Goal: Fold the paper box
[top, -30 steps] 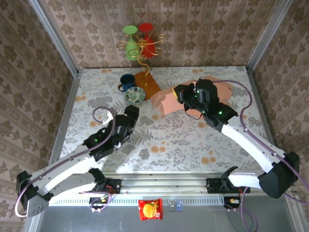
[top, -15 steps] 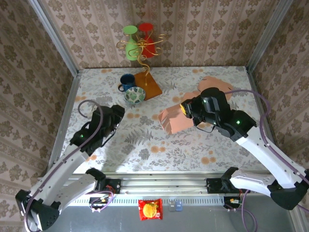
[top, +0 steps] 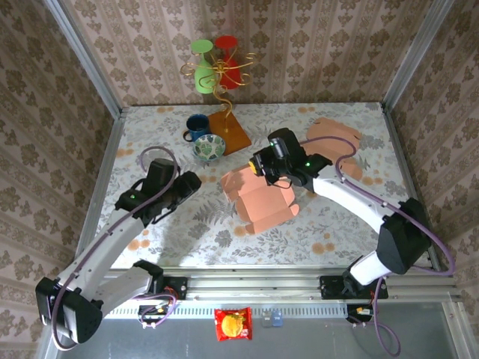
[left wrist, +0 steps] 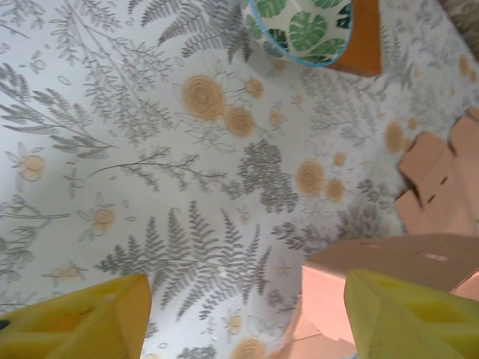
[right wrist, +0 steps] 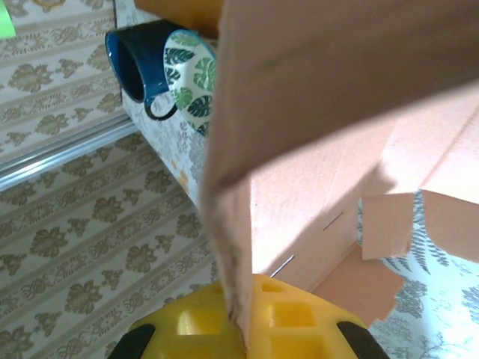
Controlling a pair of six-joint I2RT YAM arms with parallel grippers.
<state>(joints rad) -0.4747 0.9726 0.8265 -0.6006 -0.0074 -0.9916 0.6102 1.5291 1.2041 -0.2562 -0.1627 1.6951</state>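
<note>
Bright, even light from overhead; soft shadows lie on the table (top: 224, 241). Up close, the paper box (right wrist: 322, 75) blurs, its inside shaded.

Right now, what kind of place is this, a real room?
Probably a robot test booth dressed like a home: wallpapered walls, a flowery table, and two robot arms bolted to a metal rail.

paper box (top: 258, 202): on table (top: 299, 232) centre | bowl (top: 209, 147): behind-left | mug (top: 197, 126): behind bowl

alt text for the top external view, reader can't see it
The right gripper is shut on a pink paper box at mid-table; the open left gripper hovers to its left. A blue mug and leaf-patterned bowl sit behind.
</note>
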